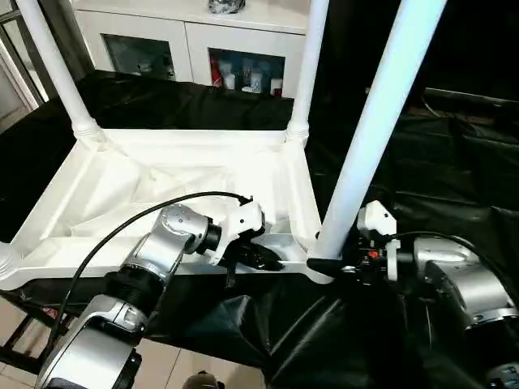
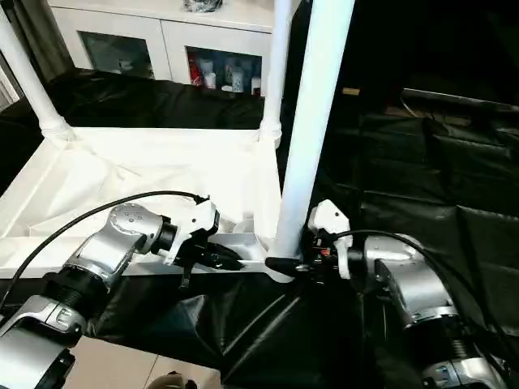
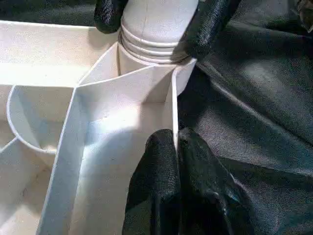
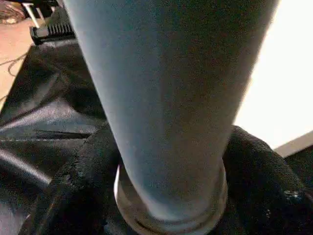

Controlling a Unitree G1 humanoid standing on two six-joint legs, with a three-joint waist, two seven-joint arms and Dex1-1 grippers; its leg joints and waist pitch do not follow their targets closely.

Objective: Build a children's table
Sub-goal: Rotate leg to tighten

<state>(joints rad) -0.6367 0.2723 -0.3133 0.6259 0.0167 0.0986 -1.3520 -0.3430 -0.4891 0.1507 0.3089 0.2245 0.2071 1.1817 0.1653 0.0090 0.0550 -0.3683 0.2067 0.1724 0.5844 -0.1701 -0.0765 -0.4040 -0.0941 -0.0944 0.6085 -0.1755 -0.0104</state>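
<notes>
The white tabletop [image 1: 162, 186] lies upside down on the black-draped work table, ribbed side up. Four white legs stand in its corner sockets: far left [image 1: 57, 65], far right, near right and near left, the last mostly out of view. My right gripper [image 1: 321, 259] grips the near right leg just above its socket, one black finger [image 4: 73, 186] on each side of the tube [image 4: 171, 98]. My left gripper [image 1: 263, 259] is shut on the tabletop's thin near rim wall [image 3: 173, 98], close to that same corner. In the left wrist view, the right gripper's fingers [image 3: 210, 24] press the leg's ringed base [image 3: 156, 24].
Wrinkled black cloth [image 1: 422, 162] covers the work table to the right and front. A white cabinet [image 1: 186, 40] with glass doors stands behind. The floor [image 1: 178, 365] shows below the table's near edge. A black cable [image 1: 122, 231] loops over my left forearm.
</notes>
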